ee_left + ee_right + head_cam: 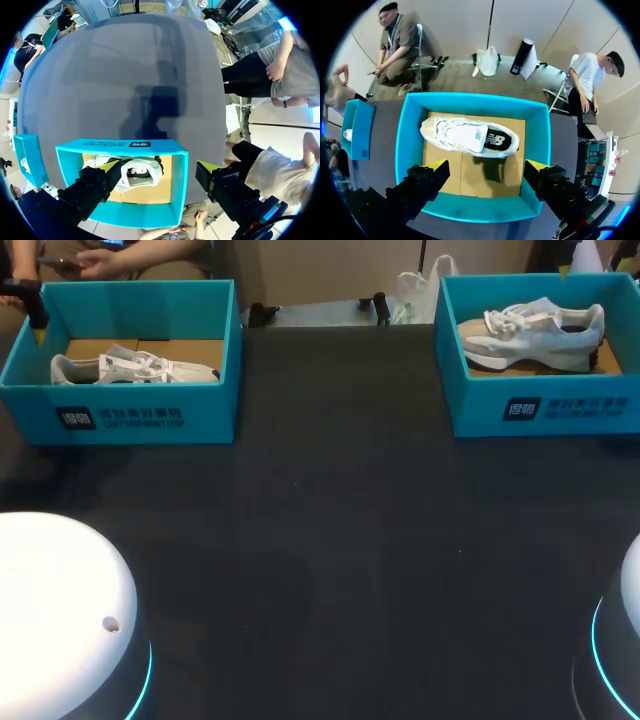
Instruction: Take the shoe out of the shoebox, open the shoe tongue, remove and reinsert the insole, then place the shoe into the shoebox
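"Where are the shoes right now?"

"Each is in its own box. The white laced mesh sneaker point(130, 368) lies inside the teal cardboard shoebox point(120, 410) at the back left of the dark desk point(330, 540). The white-and-grey sneaker point(540, 330) lies in the second teal shoebox point(585, 405) at the back right."

"And the fingers?"

"The left fingers point(95, 186) hang above the left box, spread wide and gripping nothing. The right fingers point(422, 182) hover over the right box, spread just as wide. That sneaker is ahead of them on the box's brown cardboard floor, untouched."

"So both shoes are still boxed?"

"Yes, both."
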{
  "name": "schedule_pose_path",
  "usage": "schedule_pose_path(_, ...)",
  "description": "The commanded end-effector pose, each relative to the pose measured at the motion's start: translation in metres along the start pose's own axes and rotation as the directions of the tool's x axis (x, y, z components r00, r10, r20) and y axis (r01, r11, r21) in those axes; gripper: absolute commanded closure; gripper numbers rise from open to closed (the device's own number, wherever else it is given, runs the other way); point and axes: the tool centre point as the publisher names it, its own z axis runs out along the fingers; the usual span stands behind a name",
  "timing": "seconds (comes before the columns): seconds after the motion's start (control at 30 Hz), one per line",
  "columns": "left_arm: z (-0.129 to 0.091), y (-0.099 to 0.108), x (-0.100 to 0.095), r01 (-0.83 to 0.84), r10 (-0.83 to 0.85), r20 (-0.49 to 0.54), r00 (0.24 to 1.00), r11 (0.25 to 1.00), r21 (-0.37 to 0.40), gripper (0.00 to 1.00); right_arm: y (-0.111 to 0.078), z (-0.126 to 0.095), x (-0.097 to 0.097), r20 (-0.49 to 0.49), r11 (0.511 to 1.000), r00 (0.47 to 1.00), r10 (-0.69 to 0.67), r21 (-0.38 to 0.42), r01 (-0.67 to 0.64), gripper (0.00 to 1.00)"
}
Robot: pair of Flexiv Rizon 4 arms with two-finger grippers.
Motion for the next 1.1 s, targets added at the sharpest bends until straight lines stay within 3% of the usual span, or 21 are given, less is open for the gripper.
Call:
schedule_pose_path(0.03,0.0,-0.001,0.0,0.0,0.0,-0.002,1.0,1.0,-0.002,0.0,0.01,0.025,-0.013,-0.016,0.999,1.0,0.019,0.05,-0.018,0.0)
schedule_pose_path(0.43,0.0,-0.001,0.0,0.0,0.0,-0.002,1.0,1.0,-0.002,0.0,0.022,0.063,-0.036,-0.008,0.995,1.0,-0.005,0.105,0.006,0.0)
schedule_pose_path(0.77,0.0,-0.001,0.0,0.0,0.0,-0.002,1.0,1.0,-0.002,0.0,0.021,0.093,-0.046,-0.024,0.989,1.0,0.008,0.15,-0.005,0.0)
schedule_pose_path(1.1,0.0,-0.001,0.0,0.0,0.0,-0.002,1.0,1.0,-0.002,0.0,0.014,0.11,-0.053,-0.018,0.981,0.999,0.028,0.191,-0.025,0.0)
